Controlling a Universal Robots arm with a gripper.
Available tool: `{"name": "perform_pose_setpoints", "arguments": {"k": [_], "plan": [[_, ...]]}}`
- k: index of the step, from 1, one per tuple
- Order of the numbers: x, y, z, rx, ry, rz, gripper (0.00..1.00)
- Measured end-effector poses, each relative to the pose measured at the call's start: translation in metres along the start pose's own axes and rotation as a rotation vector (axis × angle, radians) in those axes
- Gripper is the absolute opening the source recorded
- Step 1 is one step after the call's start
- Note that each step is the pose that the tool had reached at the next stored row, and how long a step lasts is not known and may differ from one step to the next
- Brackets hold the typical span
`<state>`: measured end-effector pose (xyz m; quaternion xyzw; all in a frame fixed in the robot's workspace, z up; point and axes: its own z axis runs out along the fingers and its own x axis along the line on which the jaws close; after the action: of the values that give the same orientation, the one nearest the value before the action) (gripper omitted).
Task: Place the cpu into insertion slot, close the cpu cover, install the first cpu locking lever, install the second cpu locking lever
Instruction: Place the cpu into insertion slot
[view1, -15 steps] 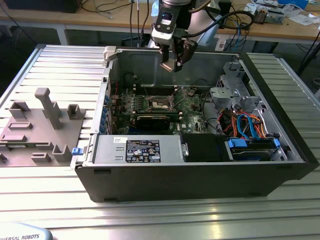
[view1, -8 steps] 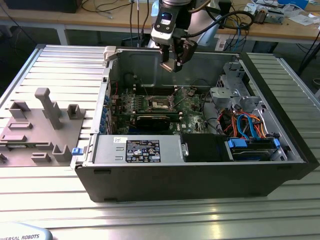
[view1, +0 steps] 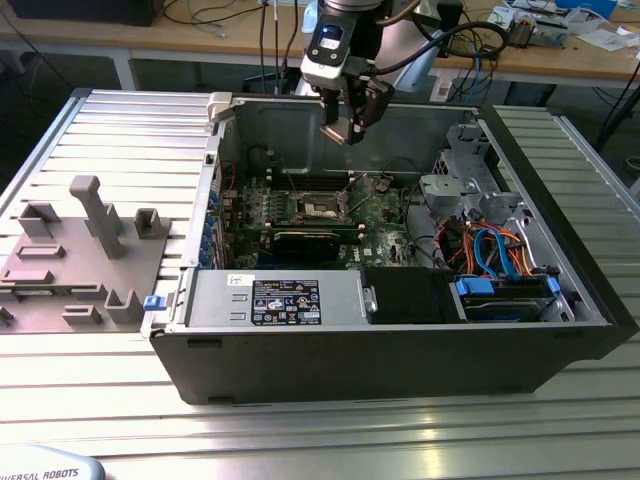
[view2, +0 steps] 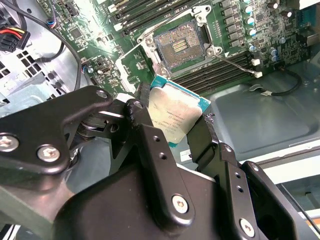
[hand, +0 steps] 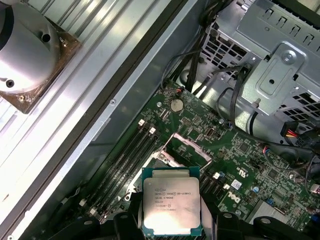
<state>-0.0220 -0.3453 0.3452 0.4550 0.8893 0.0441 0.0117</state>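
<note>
While the cpu hangs above the green motherboard, clamped by its edges in the jaws of the gripper, the insertion slot lies bare below, with the cpu cover tipped up. Small print marks the chip, and a printed sticker sits on the power supply on the near side. The open computer case rests on a ribbed metal counter. A grey fixture stands at the exterior view's left, and a wooden counter with cables is far behind.
</note>
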Motion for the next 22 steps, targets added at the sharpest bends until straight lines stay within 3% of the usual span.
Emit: {"name": "perform_pose_setpoints", "arguments": {"k": [22], "plan": [[0.0,0.0,0.0001,-0.0009,-0.0041,0.046,0.54]]}}
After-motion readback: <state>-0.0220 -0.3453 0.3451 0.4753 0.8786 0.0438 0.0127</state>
